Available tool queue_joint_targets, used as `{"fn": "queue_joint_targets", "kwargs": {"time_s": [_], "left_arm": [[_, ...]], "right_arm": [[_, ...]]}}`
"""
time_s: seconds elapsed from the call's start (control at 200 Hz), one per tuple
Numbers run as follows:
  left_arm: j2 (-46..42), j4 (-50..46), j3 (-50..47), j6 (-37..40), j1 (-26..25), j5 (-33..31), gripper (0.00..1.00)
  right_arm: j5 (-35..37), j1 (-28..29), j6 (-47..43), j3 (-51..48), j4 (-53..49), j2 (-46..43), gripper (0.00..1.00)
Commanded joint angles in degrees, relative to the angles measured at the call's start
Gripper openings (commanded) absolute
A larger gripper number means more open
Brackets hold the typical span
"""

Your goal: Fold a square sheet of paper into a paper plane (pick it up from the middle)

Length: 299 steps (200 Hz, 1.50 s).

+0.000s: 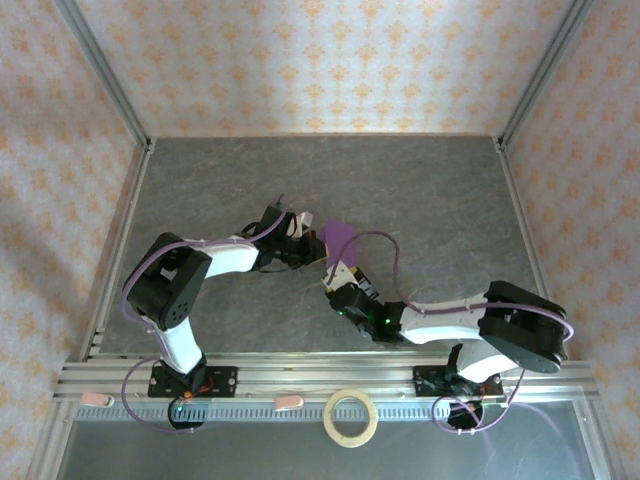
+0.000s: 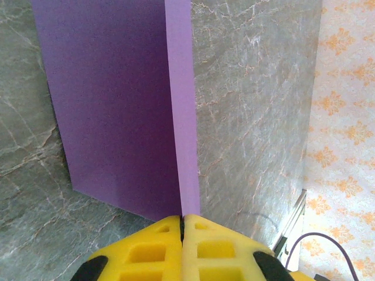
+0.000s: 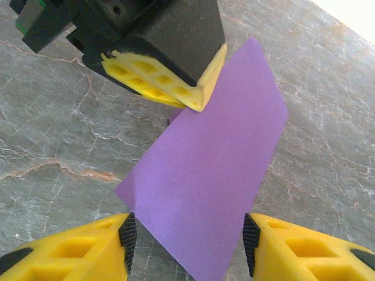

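The square sheet of paper (image 1: 341,232) is purple and held up off the grey table, folded over on itself. My left gripper (image 2: 182,225) is shut on one edge of it, and in the left wrist view the sheet (image 2: 117,99) stands on edge with a lighter flap beside a darker face. In the right wrist view the sheet (image 3: 211,170) hangs slanted from the left gripper's yellow fingers (image 3: 164,82). Its lower corner lies between the fingers of my right gripper (image 3: 188,237), which is open, and neither pad touches it. The paper plane is out of view.
A tan tape ring (image 1: 351,417) lies on the front rail between the two arm bases. Metal frame posts and patterned walls close in the grey marble table (image 1: 420,190) at the back and sides.
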Motion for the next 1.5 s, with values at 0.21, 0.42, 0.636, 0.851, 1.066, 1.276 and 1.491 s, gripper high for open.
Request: {"fn": "queue_joint_targets", "kwargs": {"time_s": [0.21,0.42,0.636,0.851,1.066,1.276,1.491], "left_arm": [[-0.6,-0.9,1.3,0.3,0.4,0.8,0.02],[-0.6,-0.9,1.3,0.3,0.4,0.8,0.02],[-0.6,-0.8,1.2,0.2,0.4,0.8,0.02],[-0.5,-1.0,1.3,0.4,0.4,0.8,0.02],[-0.6,-0.9,1.3,0.3,0.4,0.9,0.02],[-0.7,-1.0,1.1,0.3,0.4,0.7,0.02],[-0.8,-0.8,1.2,0.2,0.4,0.8,0.02]], "right_arm": [[1.9,1.0,-3.0,1.3,2.9,3.6,0.53],[6.0,1.1,-3.4,3.0,3.9,7.6,0.53],[7.8,1.2,-4.5,2.1,6.3,6.8,0.48],[7.3,1.2,-3.3,0.8,6.6,5.3,0.39],[6.6,1.2,-2.9,0.5,6.7,5.7,0.29],[6.1,1.2,-2.8,0.7,6.2,5.4,0.24],[4.2,1.2,-2.7,0.8,6.9,4.2,0.24]]}}
